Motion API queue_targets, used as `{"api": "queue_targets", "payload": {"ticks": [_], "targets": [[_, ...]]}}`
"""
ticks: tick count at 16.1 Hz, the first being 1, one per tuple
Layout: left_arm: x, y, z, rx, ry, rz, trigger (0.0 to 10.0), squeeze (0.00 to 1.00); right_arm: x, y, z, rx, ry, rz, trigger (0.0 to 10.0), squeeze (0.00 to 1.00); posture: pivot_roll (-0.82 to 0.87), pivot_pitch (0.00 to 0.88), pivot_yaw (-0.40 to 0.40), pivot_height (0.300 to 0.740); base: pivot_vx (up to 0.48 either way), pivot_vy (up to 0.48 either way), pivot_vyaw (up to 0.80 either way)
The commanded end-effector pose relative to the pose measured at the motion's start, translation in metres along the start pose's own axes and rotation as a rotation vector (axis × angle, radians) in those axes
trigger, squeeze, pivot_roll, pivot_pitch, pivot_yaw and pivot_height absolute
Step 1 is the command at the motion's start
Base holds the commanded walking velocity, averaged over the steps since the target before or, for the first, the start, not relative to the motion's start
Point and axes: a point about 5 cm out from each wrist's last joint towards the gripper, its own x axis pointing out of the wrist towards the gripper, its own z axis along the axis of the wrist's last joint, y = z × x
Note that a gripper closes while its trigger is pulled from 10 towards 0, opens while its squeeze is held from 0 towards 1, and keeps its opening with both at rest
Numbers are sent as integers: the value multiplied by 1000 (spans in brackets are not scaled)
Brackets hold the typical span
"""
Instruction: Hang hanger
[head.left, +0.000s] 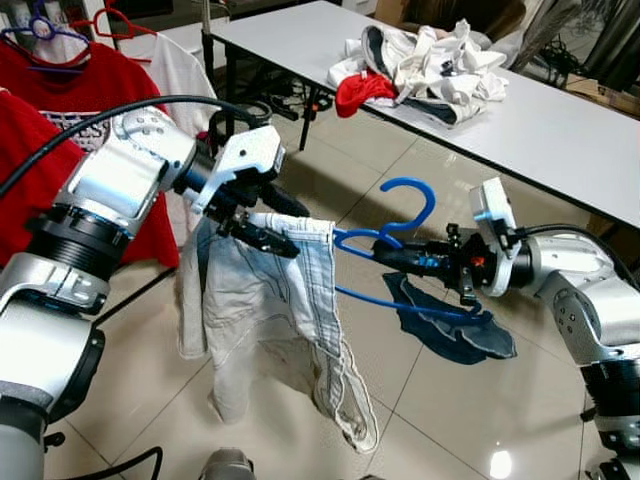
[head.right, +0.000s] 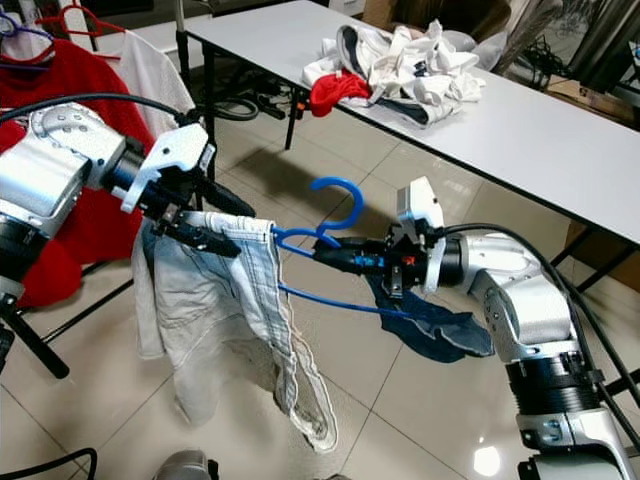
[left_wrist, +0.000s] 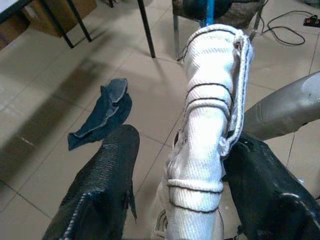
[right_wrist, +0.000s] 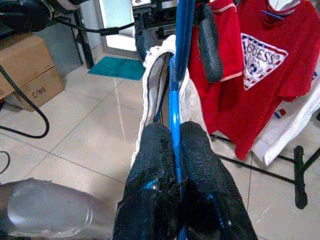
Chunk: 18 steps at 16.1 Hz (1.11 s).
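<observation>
The blue hanger (head.left: 400, 235) hangs in mid-air between our two arms, above the tiled floor (head.left: 300, 180), its hook curling upward and its lower bar sloping down toward our right. Our right hand (head.left: 392, 257) is clamped on it just below the hook; in the right wrist view the two black fingers (right_wrist: 200, 150) are pressed together with the blue bar (right_wrist: 174, 115) running straight between them. A pale, worn pair of shorts (head.left: 270, 320) is threaded onto the hanger's left end and droops below it. Our left hand (head.left: 262, 222) is open around the top of that garment, its fingers apart on either side of the bunched waistband; the left wrist view shows the ribbed white band (left_wrist: 207, 135) between the two open fingers (left_wrist: 107, 170).

On the floor beneath our right arm lies a dark blue cloth (head.left: 455, 325). Beyond it, the white worktop (head.left: 560, 130) carries a heap of white clothes (head.left: 430, 70) with a red piece (head.left: 362, 90) at its near edge. On our left, red shirts (head.left: 60, 110) hang on a rack, topped by a purple hanger (head.left: 45, 35) and a red one (head.left: 115, 22).
</observation>
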Motion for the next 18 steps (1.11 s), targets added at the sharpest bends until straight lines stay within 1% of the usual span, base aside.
{"api": "queue_targets", "payload": {"ticks": [1, 4, 6, 7, 10, 13, 14, 15, 17, 18], "targets": [[4, 0, -1, 2, 15, -4, 0, 0, -1, 1, 15, -56, -46, 15, 10000, 0, 135, 17, -111, 740, 0, 0, 0], [8, 0, -1, 2, 6, -4, 0, 0, 0, 0, 15, -59, -38, 24, 10000, 0, 131, 13, -123, 740, 0, 0, 0], [12, -6, -4, 2, 7, -53, 0, 0, 0, -1, 16, -62, -36, 27, 10000, 0, 130, 12, -125, 740, 0, 0, 0], [13, -7, -5, 0, 14, -60, 0, 0, 0, -2, 17, -63, -35, 27, 10000, 0, 131, 11, -126, 740, 0, 0, 0], [16, -9, -8, -1, 23, -64, 0, 0, 0, -3, 18, -66, -37, 27, 10000, 0, 131, 10, -126, 740, 0, 0, 0], [23, -12, -10, 16, 28, -62, 0, 0, 1, -4, 18, -67, -40, 15, 10000, 0, 130, 6, -123, 740, 0, 0, 0], [25, -12, -9, 20, 15, -62, 0, 0, 1, -5, 18, -48, -39, 6, 10000, 35, 129, 5, -122, 740, 0, 0, 0], [26, -13, -9, 17, 3, -64, 0, 0, 0, -6, 17, -25, -36, -2, 10000, 1000, 129, 5, -122, 740, 0, 0, 0], [28, -15, -11, 7, -10, -65, 0, 0, -2, -7, 14, -17, -13, -15, 10000, 1000, 127, 2, -116, 740, 0, 0, 0], [29, -15, -15, -7, -14, -37, 0, 0, -4, -7, 12, -14, -6, -22, 10000, 1000, 124, 1, -113, 740, 0, 0, 0]]}}
